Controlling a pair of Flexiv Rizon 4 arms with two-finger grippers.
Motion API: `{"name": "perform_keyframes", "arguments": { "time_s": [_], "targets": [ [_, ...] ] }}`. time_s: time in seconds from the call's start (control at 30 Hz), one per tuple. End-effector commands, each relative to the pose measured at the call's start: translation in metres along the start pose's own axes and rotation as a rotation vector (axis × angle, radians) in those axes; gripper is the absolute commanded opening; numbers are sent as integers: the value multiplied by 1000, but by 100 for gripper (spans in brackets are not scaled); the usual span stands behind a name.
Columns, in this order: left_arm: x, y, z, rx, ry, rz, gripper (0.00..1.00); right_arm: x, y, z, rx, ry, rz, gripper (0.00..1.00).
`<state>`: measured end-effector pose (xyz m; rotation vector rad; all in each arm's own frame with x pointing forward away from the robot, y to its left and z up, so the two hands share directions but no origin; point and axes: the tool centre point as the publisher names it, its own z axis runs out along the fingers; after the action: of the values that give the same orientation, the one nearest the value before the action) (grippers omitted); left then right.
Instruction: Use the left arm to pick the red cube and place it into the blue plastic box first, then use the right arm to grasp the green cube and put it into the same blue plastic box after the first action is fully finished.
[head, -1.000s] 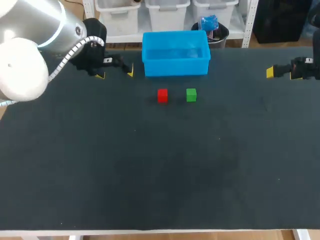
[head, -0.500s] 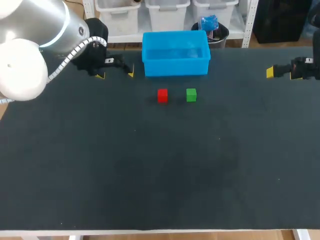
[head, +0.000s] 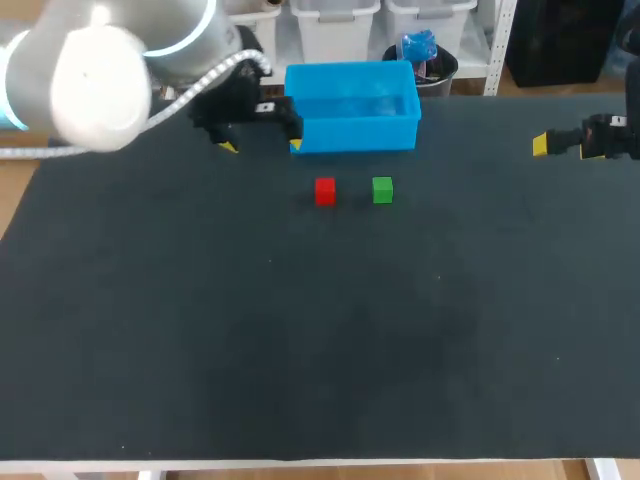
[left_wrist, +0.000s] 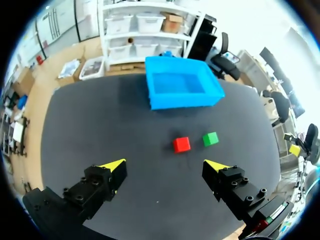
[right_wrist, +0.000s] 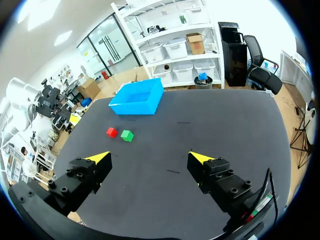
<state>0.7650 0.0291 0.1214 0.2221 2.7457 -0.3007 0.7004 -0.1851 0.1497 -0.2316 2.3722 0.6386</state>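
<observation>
A small red cube (head: 325, 190) and a small green cube (head: 382, 189) sit side by side on the black table, the green one to the right. Behind them stands the blue plastic box (head: 351, 106), with nothing in it. My left gripper (head: 262, 146) hangs open above the table just left of the box, back and left of the red cube. In the left wrist view the red cube (left_wrist: 181, 144) and green cube (left_wrist: 210, 138) lie ahead of my open left gripper (left_wrist: 167, 164), the box (left_wrist: 182, 88) farther on. My right gripper (right_wrist: 148, 157) stands open at the table's right edge (head: 541, 145), far from the cubes (right_wrist: 111, 132) (right_wrist: 127, 135).
The black table (head: 300, 330) stretches wide and bare in front of the cubes. My left arm's large white and silver joints (head: 100, 70) hang over the back left corner.
My left arm has swung to the right, bringing its gripper from the back left up beside the blue box. The right arm and both cubes have kept still.
</observation>
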Motion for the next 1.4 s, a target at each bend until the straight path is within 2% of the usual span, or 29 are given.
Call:
{"name": "perform_keyframes", "arguments": {
  "time_s": [0.03,0.43,0.67,1.0,1.4],
  "targets": [
    [-14,-14,14,-69,63,-5,100,0,0,0,1,0,-1,100],
    [-21,-32,39,-93,132,-6,100,0,0,0,1,0,-1,100],
    [-23,-39,63,-114,159,-6,100,0,0,0,1,0,-1,100],
    [-20,-44,92,-120,197,-23,100,0,0,0,1,0,-1,100],
    [-11,-47,113,-130,223,-51,100,0,0,0,1,0,-1,100]
  ]
}}
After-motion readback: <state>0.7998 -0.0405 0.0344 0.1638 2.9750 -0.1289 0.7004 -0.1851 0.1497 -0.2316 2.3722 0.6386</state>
